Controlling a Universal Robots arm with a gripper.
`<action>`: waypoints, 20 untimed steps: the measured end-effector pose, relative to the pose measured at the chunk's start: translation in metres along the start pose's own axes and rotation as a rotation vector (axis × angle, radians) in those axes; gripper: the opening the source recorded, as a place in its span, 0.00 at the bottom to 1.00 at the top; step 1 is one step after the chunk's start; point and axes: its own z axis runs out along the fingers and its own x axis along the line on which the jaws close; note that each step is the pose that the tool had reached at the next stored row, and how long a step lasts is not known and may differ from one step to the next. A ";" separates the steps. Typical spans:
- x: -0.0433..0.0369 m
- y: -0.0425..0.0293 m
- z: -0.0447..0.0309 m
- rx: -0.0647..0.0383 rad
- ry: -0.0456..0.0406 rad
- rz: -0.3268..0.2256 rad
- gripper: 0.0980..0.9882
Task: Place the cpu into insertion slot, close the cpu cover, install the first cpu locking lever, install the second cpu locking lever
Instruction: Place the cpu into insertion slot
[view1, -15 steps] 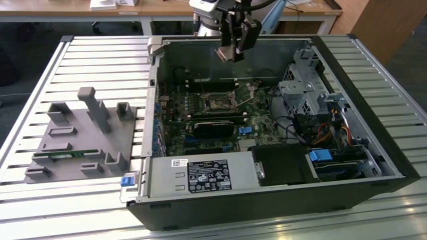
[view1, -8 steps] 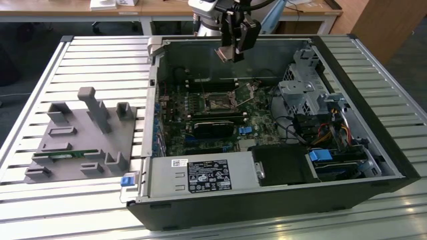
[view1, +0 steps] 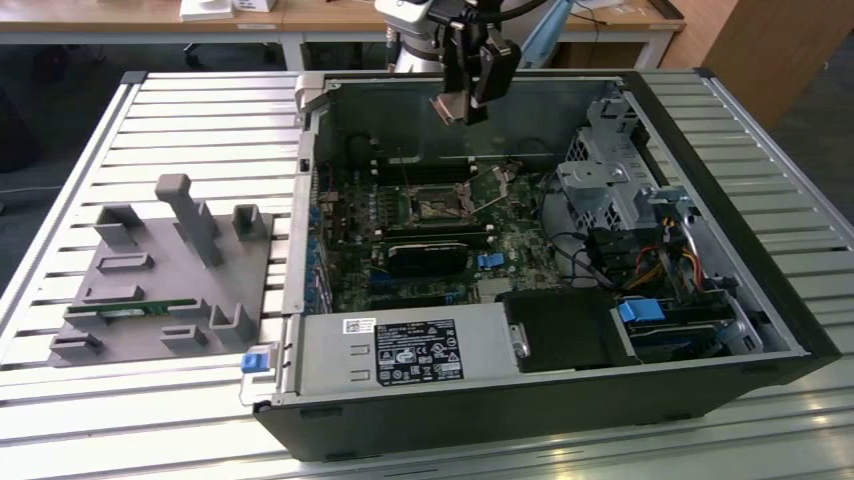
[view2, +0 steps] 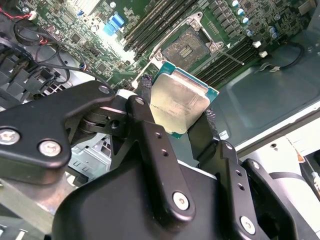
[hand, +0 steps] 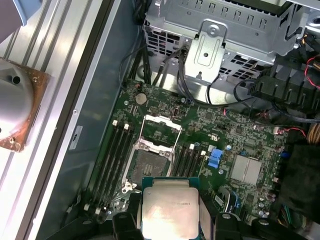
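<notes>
Exterior view puts the arm (view1: 416, 30) at twelve o'clock of the square black insertion slot (view1: 437, 205); second wrist view shows jaws clamping the flat silver-grey cpu (view2: 177, 102).

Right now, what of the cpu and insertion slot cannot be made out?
- cpu underside: faces away in both wrist views.
- cpu edges: covered by the fingers, second wrist view.
- insertion slot contacts: too small, exterior view.
- cpu's rest: cut by picture edge, first wrist view.

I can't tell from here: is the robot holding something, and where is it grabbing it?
Yes. The gripper holds the cpu, its fingers pinching two opposite edges of the chip.
</notes>
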 end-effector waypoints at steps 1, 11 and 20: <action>0.0000 0.0000 0.0000 0.000 -0.0002 0.003 0.50; 0.0000 0.0000 0.0001 -0.001 -0.0026 0.029 0.50; 0.0000 0.0000 0.0002 -0.001 -0.0048 0.053 0.50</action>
